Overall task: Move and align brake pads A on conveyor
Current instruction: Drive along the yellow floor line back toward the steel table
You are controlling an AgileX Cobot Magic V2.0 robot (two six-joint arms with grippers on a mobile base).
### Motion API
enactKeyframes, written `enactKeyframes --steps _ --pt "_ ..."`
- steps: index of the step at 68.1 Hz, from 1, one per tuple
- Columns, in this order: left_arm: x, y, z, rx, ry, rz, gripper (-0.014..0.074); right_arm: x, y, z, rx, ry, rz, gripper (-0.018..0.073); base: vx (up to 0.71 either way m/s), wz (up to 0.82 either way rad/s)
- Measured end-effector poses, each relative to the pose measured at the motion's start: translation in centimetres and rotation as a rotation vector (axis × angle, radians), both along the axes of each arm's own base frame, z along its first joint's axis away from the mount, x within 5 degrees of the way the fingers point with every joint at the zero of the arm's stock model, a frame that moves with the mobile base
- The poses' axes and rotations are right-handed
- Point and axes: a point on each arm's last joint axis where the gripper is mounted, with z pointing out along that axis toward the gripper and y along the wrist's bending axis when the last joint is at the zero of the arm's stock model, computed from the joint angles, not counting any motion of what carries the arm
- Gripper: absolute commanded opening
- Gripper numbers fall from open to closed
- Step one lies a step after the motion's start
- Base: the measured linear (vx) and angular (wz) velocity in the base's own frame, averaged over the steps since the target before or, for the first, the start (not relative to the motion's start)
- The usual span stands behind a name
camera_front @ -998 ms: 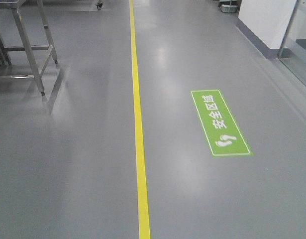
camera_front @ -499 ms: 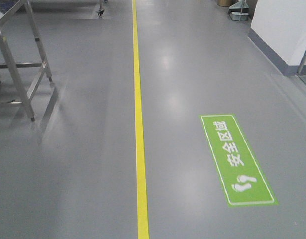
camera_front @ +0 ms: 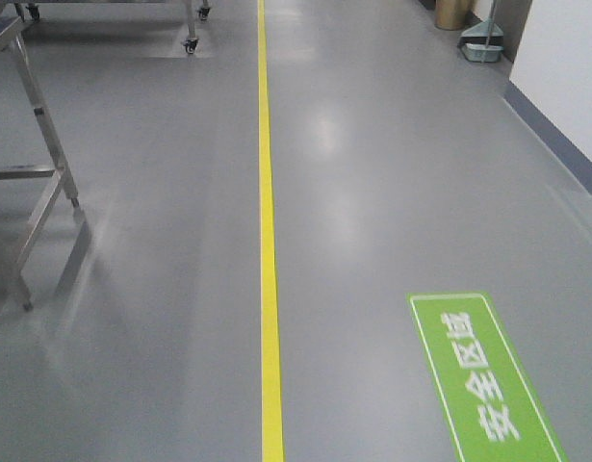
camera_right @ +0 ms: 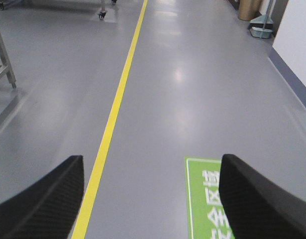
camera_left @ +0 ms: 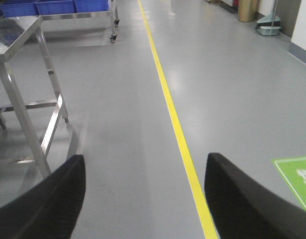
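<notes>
The brake pads and the conveyor are out of view in every frame. Grey floor with a yellow line lies ahead. My left gripper (camera_left: pixel 145 162) is open, its two black fingers wide apart with nothing between them, held above the floor near the yellow line. My right gripper (camera_right: pixel 152 162) is open as well and empty, with the yellow line by its left finger and a green floor sign by its right finger.
A yellow floor line (camera_front: pixel 268 231) runs straight ahead. A steel table frame (camera_front: pixel 31 173) stands at the left, also seen as table legs (camera_left: pixel 28 99). Blue bins (camera_left: pixel 53 6) sit on a wheeled rack beyond. A green floor sign (camera_front: pixel 483 385) lies right; a wall (camera_front: pixel 565 67) and dustpan (camera_front: pixel 483 43) far right.
The base has rolled forward along the yellow line. The green floor sign has slid toward the bottom right, and the steel table has drifted further left.
</notes>
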Motion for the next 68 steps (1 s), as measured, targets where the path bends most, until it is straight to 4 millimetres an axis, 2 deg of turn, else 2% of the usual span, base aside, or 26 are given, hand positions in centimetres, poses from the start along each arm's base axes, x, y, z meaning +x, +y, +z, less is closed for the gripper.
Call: enactKeyframes --steps 68 --pt "0.0 0.0 0.0 0.0 0.0 0.0 0.0481 0.0 0.0 0.0 0.0 0.0 0.0 0.054 0.73 0.04"
